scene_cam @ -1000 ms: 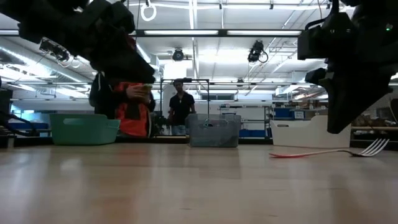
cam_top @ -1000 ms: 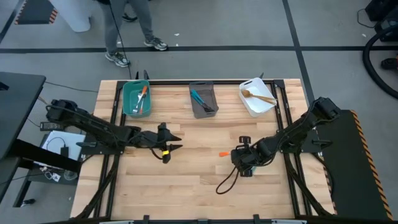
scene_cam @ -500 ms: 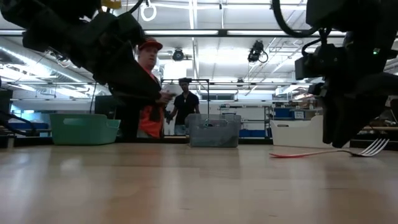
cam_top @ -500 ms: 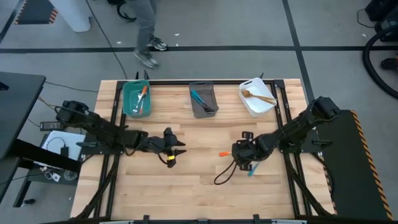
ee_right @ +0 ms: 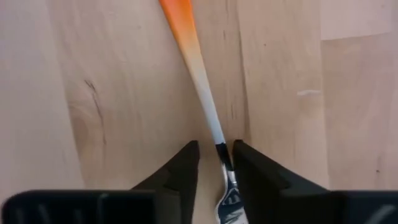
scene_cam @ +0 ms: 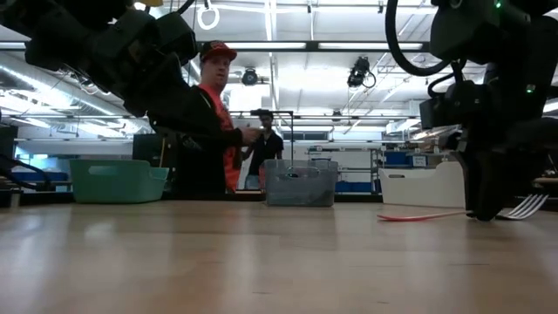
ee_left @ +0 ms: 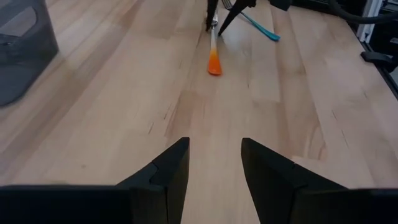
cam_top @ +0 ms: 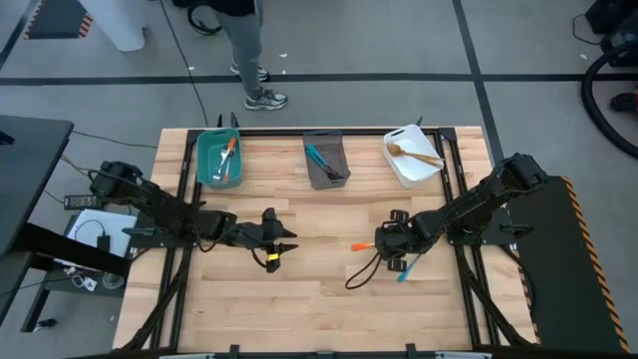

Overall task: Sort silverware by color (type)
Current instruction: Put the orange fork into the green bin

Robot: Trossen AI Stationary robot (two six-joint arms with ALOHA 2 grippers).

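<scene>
The right tool point(ee_right: 213, 163) has moved over the orange fork point(ee_right: 198, 68), which lies flat on the worktop point(cam_top: 299, 299); its fingers now straddle the neck, parted and not yet pinching. A blue fork point(cam_top: 406, 271) lies just beside. The left tool point(ee_left: 214, 163) hangs open, nearer mid-worktop than before

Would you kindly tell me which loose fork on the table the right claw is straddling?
The orange-handled fork; the right claw straddles its neck, while the blue-handled one lies beside it.
</scene>
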